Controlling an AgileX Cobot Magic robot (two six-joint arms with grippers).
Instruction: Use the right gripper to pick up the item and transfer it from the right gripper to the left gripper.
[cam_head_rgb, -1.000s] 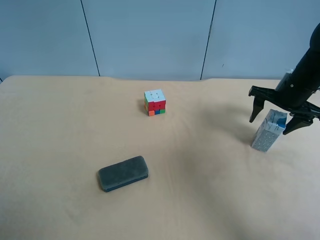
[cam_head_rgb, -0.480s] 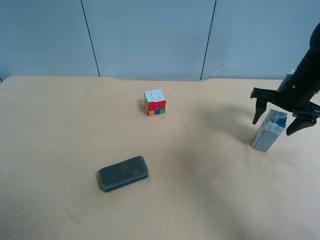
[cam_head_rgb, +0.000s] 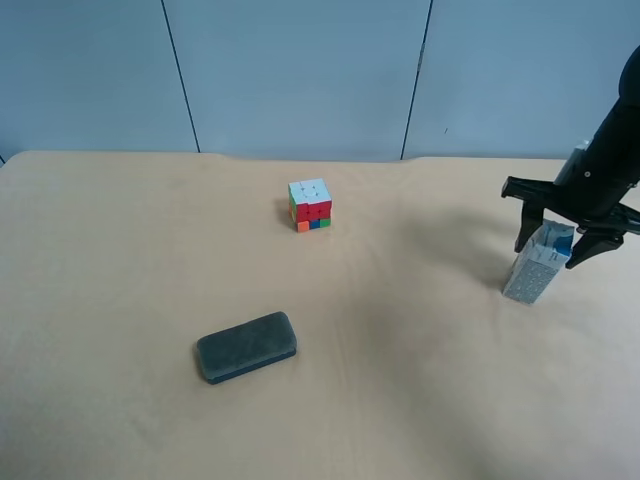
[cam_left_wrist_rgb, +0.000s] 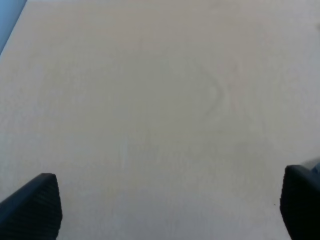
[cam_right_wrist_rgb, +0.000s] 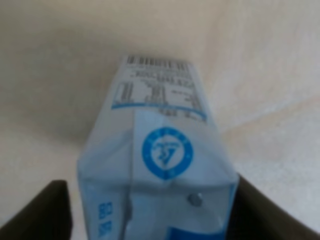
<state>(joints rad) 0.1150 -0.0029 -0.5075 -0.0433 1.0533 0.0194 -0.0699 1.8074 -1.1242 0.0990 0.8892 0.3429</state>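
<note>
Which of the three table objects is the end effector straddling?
The white-and-blue milk carton, at the view's right; the puzzle cube and grey eraser sit apart.

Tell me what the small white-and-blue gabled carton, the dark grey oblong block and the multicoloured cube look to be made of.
Small white-and-blue gabled carton: coated paperboard, slightly glossy; folded seams and printed barcode show.
Dark grey oblong block: probably felt or foam, matte; rounded, soft-looking edges.
Multicoloured cube: likely hard plastic, smooth; crisp coloured tiles.

On the table the cube sits behind the eraser, the carton well to the view's right.
</note>
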